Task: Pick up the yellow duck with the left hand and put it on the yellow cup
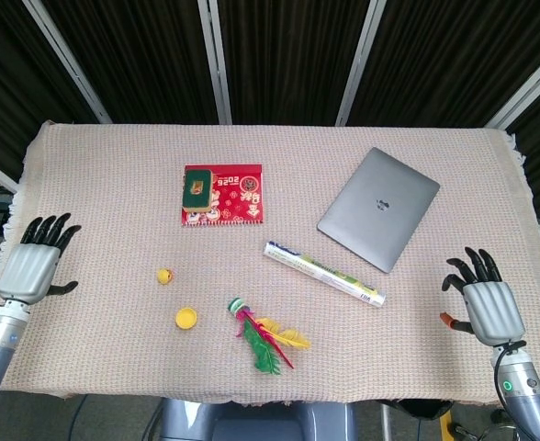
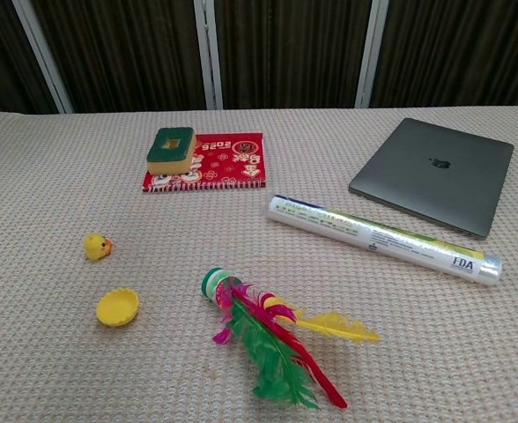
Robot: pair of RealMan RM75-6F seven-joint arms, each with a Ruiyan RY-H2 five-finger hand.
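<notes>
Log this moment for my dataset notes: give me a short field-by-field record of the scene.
duck: yellow duck on the cloth, untouched
cup: yellow cup just nearer the robot than the duck, apart from it
left hand: left hand open at the table's left edge, holding nothing
right hand: right hand open at the right edge, holding nothing
other items: feather toy, plastic-wrap roll, laptop, red booklet with a sponge on it
task state: pick not yet begun
</notes>
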